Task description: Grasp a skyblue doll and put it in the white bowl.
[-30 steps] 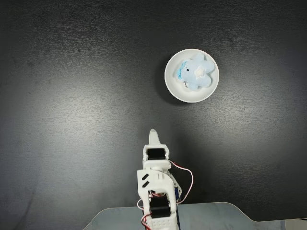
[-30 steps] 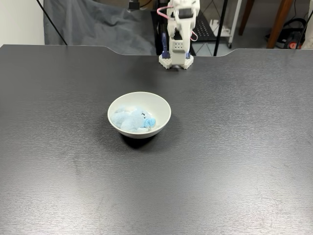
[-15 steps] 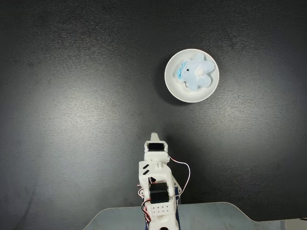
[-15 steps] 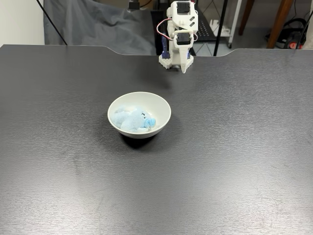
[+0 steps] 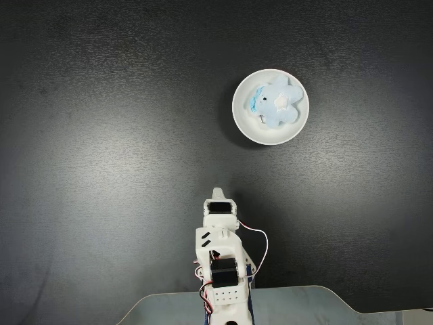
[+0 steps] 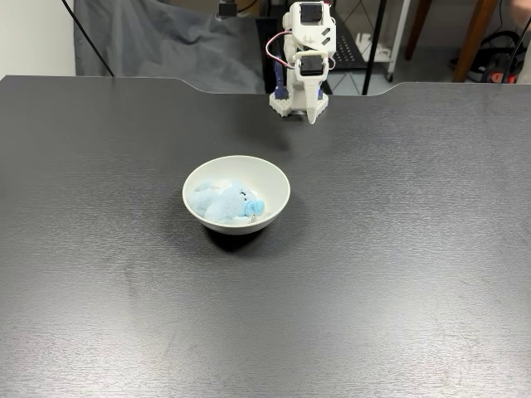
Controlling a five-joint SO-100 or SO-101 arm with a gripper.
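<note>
Folding back: the arm has pulled in toward its base at the bottom centre of the top-down fixed view since a second ago, when it reached further up the frame; over the last half second it has not moved at all.
Gripper: the gripper points up the frame in the top-down fixed view and hangs tip-down at the top centre of the front fixed view; the fingers look pressed together with nothing between them, so I read it as closed and empty.
Skyblue doll: the skyblue doll lies inside the bowl in the upper right of the top-down fixed view, white star facing up, darker blue patch toward the left; in the front fixed view it sits low in the bowl, left of centre.
White bowl: the white bowl stands upright on the table, well apart from the gripper; its position matches the earlier pictures in both fixed views.
Black table: the black table is bare around the bowl.
Meaning for the task: the doll is already in the bowl and released, and the arm looks parked; I judge the task done, with nothing left to place.
</note>
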